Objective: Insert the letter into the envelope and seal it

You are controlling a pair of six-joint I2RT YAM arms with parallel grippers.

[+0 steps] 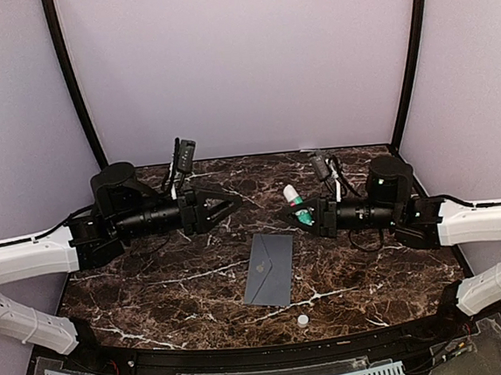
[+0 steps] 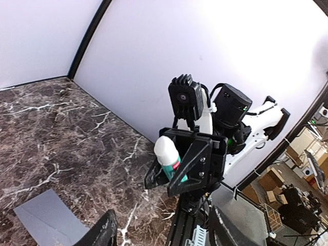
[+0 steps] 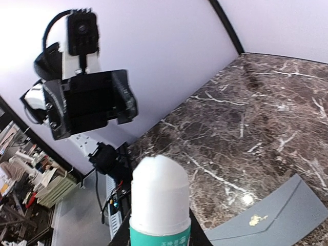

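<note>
— Spotted the envelope [image 1: 269, 270]?
— Yes. Lying flat on the dark marble bench [image 1: 154, 284], pointed flap folded down, with a small pale emblem [image 3: 254, 219] near the flap's point.
— And beyond the envelope, off to its left?
— Only the left tool [image 1: 233, 204], higher than the envelope and well apart from it. Released, with fingers [image 2: 104, 231] spread wide in the wrist view and nothing between them.
— Beyond the envelope to its right?
— Just the right tool [image 1: 302, 211], likewise above and clear of the envelope's far end. Clenched on a glue stick [image 1: 295, 198] with a rounded white tip and a green label.
— Anything lying closer to the envelope?
— A small white cap [image 1: 302, 320], on the bench just beside the envelope's near right corner, not touching.
</note>
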